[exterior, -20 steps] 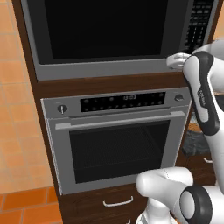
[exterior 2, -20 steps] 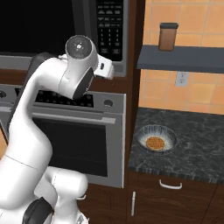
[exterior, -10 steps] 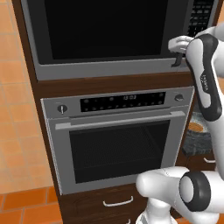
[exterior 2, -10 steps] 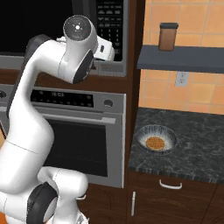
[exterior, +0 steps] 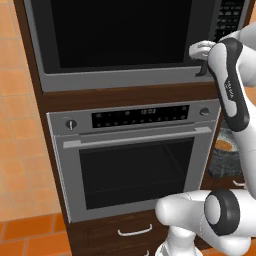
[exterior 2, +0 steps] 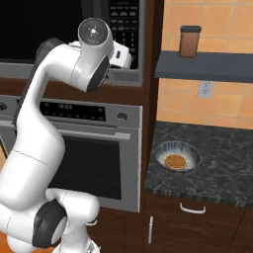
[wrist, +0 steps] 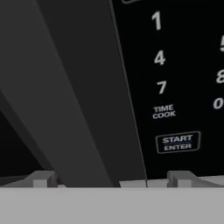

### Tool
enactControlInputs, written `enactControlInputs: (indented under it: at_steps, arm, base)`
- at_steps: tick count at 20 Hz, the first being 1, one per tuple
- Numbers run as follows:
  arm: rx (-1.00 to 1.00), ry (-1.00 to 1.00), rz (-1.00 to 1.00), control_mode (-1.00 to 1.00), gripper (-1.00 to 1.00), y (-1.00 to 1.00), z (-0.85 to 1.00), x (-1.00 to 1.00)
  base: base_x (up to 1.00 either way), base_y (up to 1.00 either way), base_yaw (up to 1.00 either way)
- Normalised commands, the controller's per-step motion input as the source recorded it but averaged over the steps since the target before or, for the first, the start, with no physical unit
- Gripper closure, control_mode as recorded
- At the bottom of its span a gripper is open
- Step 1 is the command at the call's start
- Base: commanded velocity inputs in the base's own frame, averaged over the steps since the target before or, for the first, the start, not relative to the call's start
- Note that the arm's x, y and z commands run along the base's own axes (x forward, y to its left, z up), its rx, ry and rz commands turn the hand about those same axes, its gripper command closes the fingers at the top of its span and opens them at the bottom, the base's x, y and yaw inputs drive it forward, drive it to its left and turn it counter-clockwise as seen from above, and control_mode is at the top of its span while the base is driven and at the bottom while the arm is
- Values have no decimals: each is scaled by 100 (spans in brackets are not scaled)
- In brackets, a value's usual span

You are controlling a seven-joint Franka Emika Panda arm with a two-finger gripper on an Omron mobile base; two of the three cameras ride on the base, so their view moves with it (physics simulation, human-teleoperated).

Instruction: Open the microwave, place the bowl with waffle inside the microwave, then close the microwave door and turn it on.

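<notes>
One microwave (exterior: 125,45) sits high in a dark wood cabinet, and one oven (exterior: 135,160) sits directly below it. The microwave door (exterior: 120,35) is a wide black glass panel; in both base views it lies flush with the frame, shut. To its right runs the keypad (exterior 2: 123,24), a black strip of small white buttons.

The fingers (exterior: 202,62) are up at the right end of the door, by the lower part of its dark vertical handle (exterior: 202,67), just left of the keypad. In the hand view two finger tips (wrist: 41,178) rise at the bottom edge, well apart, with the handle edge and the seam of the keypad between them — nothing visibly clamped. Whether they touch the handle I cannot tell. That view reads 1, 4, 7, TIME COOK and START ENTER on the keypad.

One bowl (exterior 2: 176,157) stands on the dark speckled tabletop (exterior 2: 217,163) to the right of the oven, near its left edge, with one round tan waffle (exterior 2: 175,161) lying in it. It is well apart from the fingers and lower than them.

Above the tabletop is one grey shelf (exterior 2: 202,71) — on it stands one brown jar (exterior 2: 189,42) with a dark lid.
</notes>
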Motion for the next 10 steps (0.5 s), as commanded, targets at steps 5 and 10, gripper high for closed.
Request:
enactControlInputs:
  at_steps: [5, 10]
  arm:
    - [0, 2, 0, -100, 100, 5, -19, 23]
    - [-2, 1, 0, -100, 100, 0, 0, 0]
  base:
    - [0, 0, 0]
    - [0, 0, 0]
